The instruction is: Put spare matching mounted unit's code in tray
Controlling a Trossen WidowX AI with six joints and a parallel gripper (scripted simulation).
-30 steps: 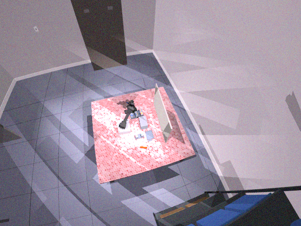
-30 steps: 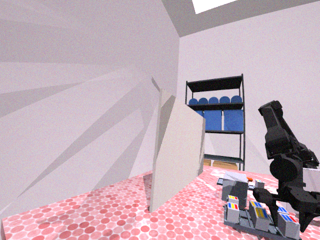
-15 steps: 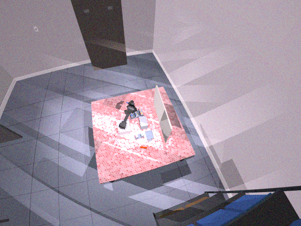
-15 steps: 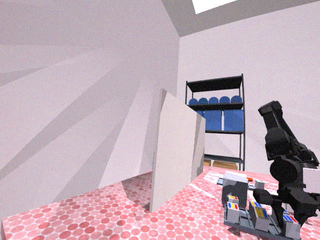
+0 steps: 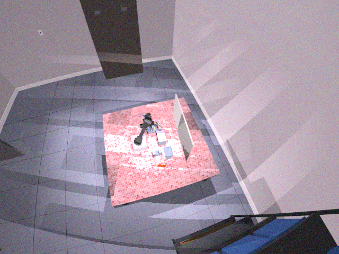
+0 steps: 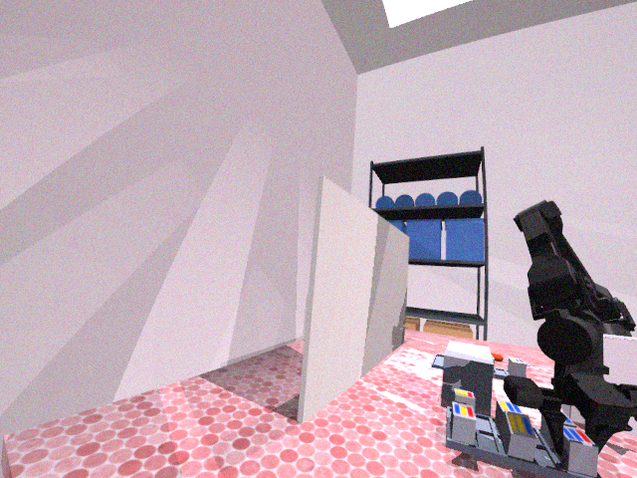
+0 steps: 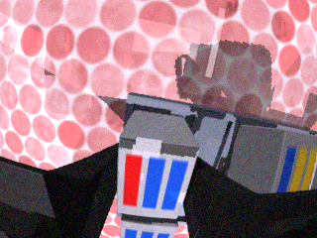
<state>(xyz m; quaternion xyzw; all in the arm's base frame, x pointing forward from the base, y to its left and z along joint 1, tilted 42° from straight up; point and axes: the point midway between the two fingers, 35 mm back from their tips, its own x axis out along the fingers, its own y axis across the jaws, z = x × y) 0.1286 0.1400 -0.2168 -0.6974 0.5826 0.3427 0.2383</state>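
My gripper [image 7: 154, 150] [image 6: 577, 437] is shut on a grey spare [image 7: 155, 185] [image 6: 580, 455] with one red and two blue stripes on top. The spare is at an end of the dark grey rack [image 7: 160, 104] [image 6: 491, 458]; whether it is lifted at all I cannot tell. Other striped spares stand in the rack, among them a blue-and-yellow one [image 7: 255, 154] [image 6: 517, 434] beside it and a blue-striped one [image 7: 149, 233] behind. The flat grey-blue tray [image 5: 168, 152] lies farther off. A small grey unit [image 6: 517, 366] stands near it; its printed code is not readable.
A white-topped box [image 5: 161, 137] [image 6: 468, 352] stands between the rack and the tray. A tall pale panel [image 5: 184, 128] [image 6: 339, 288] stands upright along one side. An orange object [image 5: 161, 165] [image 6: 497, 357] lies past the tray. The arm's white base [image 5: 140, 146] is beside the box.
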